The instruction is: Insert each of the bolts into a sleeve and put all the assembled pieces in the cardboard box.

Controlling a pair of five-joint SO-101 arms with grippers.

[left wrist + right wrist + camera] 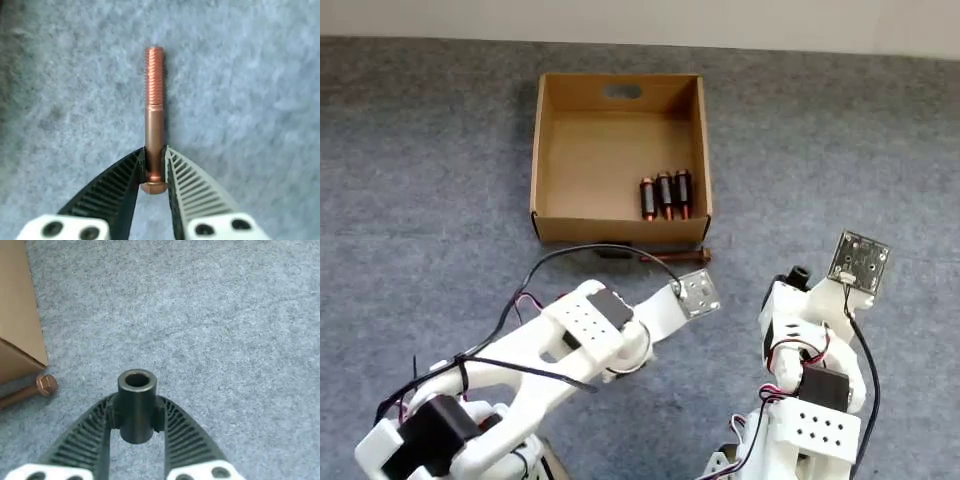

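The left tool (154, 151) is closed tight on a copper bolt (154, 110). It grips the shank just above the head, and the threaded end points away over the grey desk (420, 150). The right tool (136, 401) is clamped on a black sleeve (136, 410), which stands between the fingers with its open bore showing. This tool hangs over the desk off the front right corner of the cardboard box (590, 160). Three assembled pieces (666, 195) lie side by side in the box, against its front wall near the right corner. A loose bolt (44, 385) lies on the desk just outside that wall, with its hex head at the corner.
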